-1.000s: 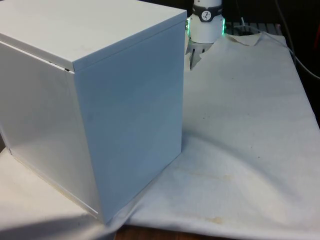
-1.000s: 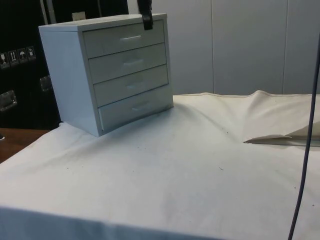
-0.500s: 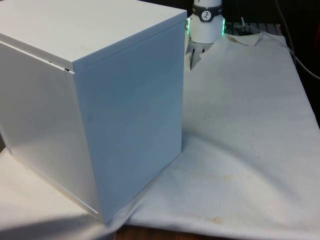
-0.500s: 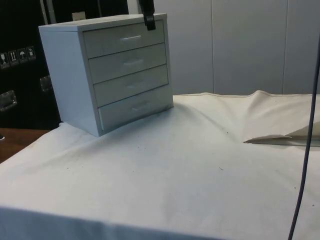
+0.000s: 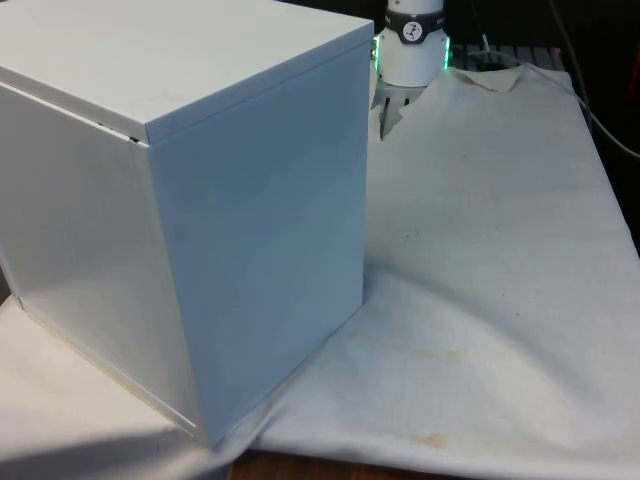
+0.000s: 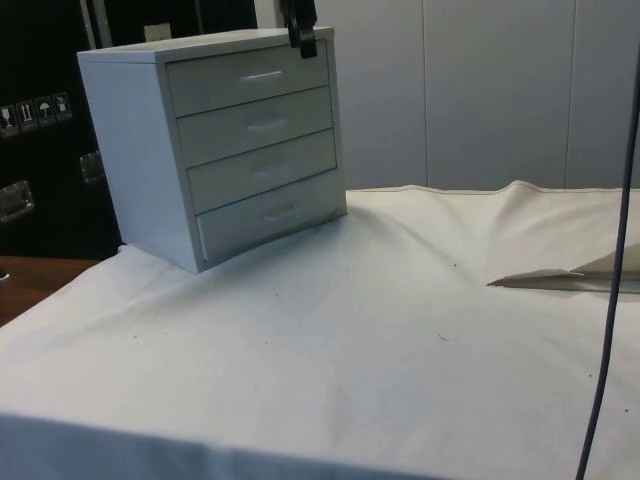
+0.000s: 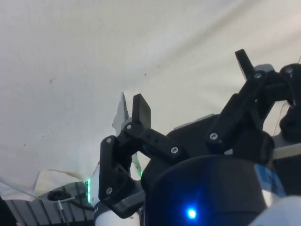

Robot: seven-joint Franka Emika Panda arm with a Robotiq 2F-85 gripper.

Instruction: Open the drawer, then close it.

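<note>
A white chest of drawers (image 6: 215,140) stands on the cloth, with its plain back and side (image 5: 200,200) turned to the front view. In the side view its four drawer fronts, each with a small handle, look shut; the top drawer (image 6: 250,78) is flush with the others. My black gripper (image 6: 301,38) hangs at the chest's upper corner, beside the top drawer's end and above its handle, touching nothing that I can see. In the wrist view the gripper (image 7: 192,84) is open, its fingers (image 7: 141,109) spread wide with only white cloth between them.
The white cloth (image 6: 350,340) covers the table in front of the chest. A raised fold (image 6: 555,278) lies at the side view's right, and a dark cable (image 6: 612,290) hangs there. Bare wooden table edge (image 6: 25,280) shows beside the chest.
In the side view the gripper has drifted slightly sideways along the chest's top edge, away from the drawer handle. The drawers have not moved.
</note>
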